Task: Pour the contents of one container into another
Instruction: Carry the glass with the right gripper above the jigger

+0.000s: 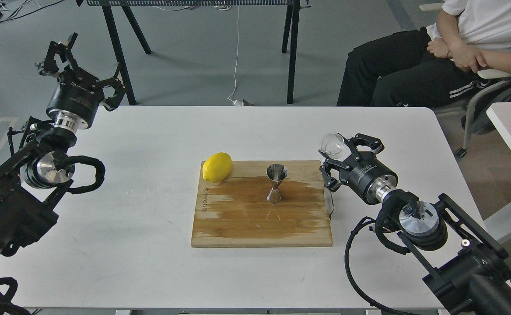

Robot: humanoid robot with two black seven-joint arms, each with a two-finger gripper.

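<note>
The right gripper [342, 158] has its fingers closed around the small clear cup [333, 145], carrying it roughly upright with the mouth facing up, just off the right edge of the cutting board [262, 223] and above the worktop [150, 262]. That position reads as a pour being lined up, though the cup is not yet over its target: the metal jigger [277, 183] stands upright near the middle of the board, clearly apart from the cup, placed where either arm could reach it. A lemon [217, 166] lies at the board's far left corner, out of the way of the pour. The left gripper [80, 65] is raised at the far left corner of the worktop with its fingers spread and nothing between them, seemingly parked clear. The cup is so transparent that I cannot tell whether it holds any liquid, and its lower wall is masked by the fingers. A darker patch on the board around the jigger may be wetness or stain. A seated person [435, 57] at the back right is cut off at the frame edge.
</note>
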